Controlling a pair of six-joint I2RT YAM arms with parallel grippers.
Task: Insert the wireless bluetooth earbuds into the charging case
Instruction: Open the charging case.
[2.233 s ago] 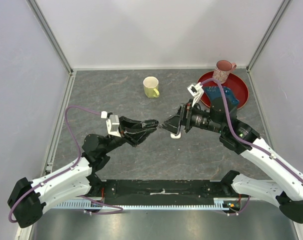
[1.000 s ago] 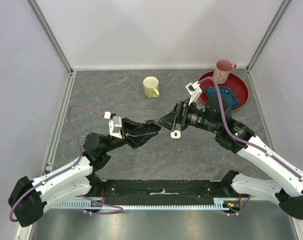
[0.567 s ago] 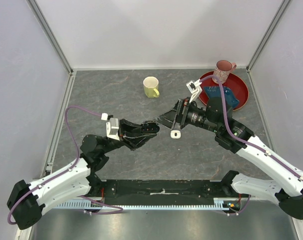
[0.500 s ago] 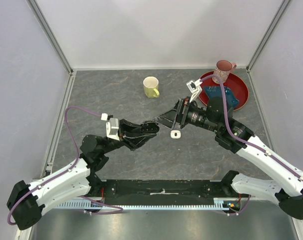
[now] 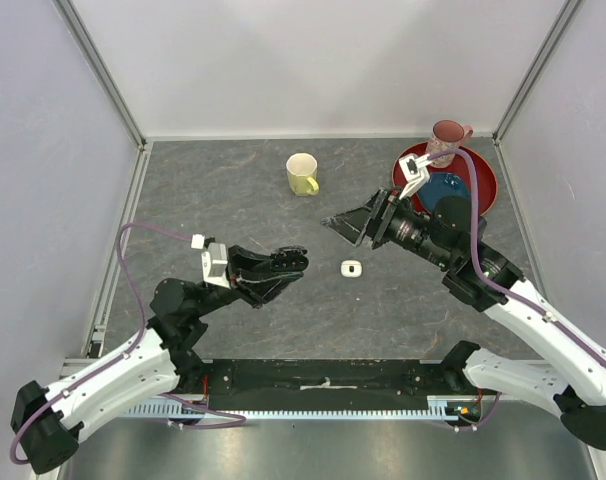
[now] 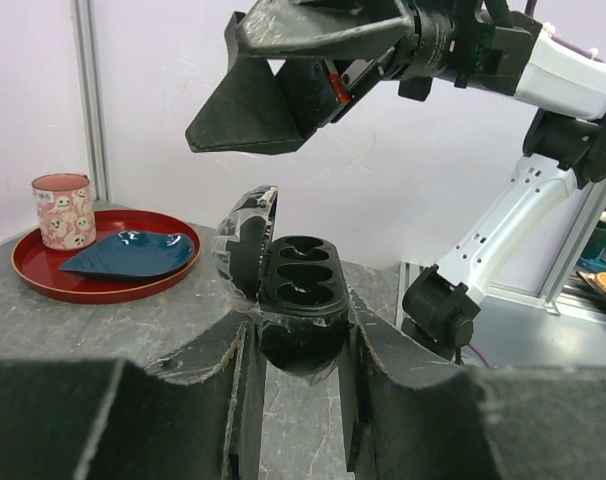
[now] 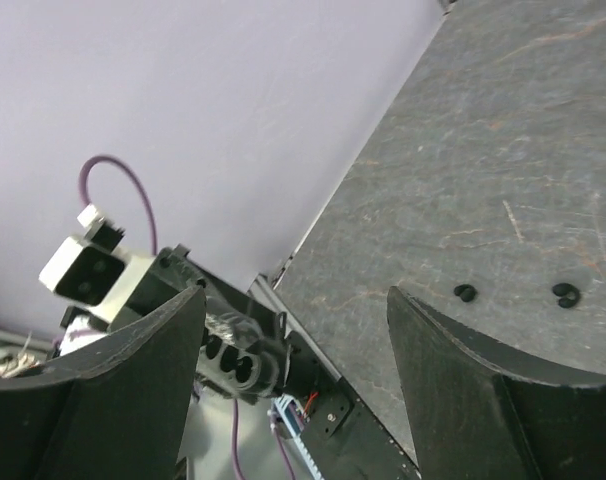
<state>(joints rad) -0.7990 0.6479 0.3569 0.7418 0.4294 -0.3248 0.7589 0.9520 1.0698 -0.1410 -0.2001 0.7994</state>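
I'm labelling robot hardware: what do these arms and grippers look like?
The left arm and right arm have white links, black joints and a looping purple cable. The left gripper and right gripper each have two broad, black, wedge-shaped fingers.

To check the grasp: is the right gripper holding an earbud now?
No, the right gripper stands open with nothing between its fingers, and two black earbuds lie on the table beyond.

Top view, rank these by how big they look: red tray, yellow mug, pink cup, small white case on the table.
Largest: red tray.
Next: yellow mug and pink cup, too alike to rank.
Smallest: small white case.
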